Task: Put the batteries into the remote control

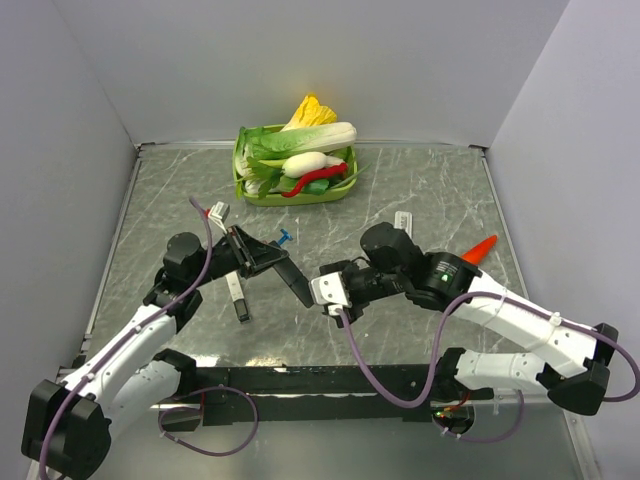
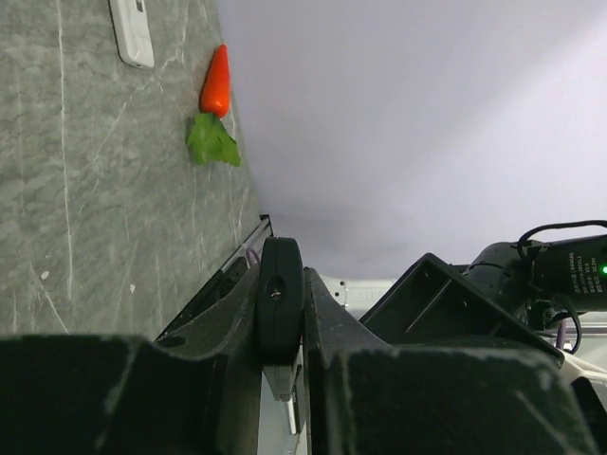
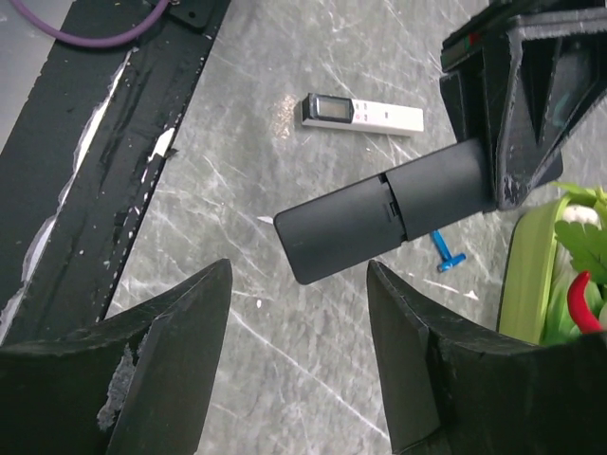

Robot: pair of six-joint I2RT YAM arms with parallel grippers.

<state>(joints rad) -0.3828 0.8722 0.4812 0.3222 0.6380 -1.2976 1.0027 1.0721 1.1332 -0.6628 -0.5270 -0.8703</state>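
Remote control (image 3: 370, 223), the black one, is hanging clear of the grey counter (image 1: 440, 190), which is carrying a green basket (image 1: 290, 198) of toy vegetables at its 12 o'clock edge. The left tool (image 3: 498, 152) is clenching one end of that remote and is pointing the free end toward 4 o'clock. It is turning the back, with its seamed cover, to the other arm, probably so the cover can be worked off before loading. The right tool (image 3: 299, 284) is hovering at that free end with its jaws standing well apart, gripping nothing. I cannot tell whether it is touching the remote. Two white remotes are lying flat, one (image 1: 237, 297) at 6 o'clock of the left tool and one (image 1: 403, 221) nearer the orange carrot (image 1: 480, 249) at 3 o'clock. A small blue T-shaped piece (image 1: 285, 237) is lying on the counter just beyond the held remote.
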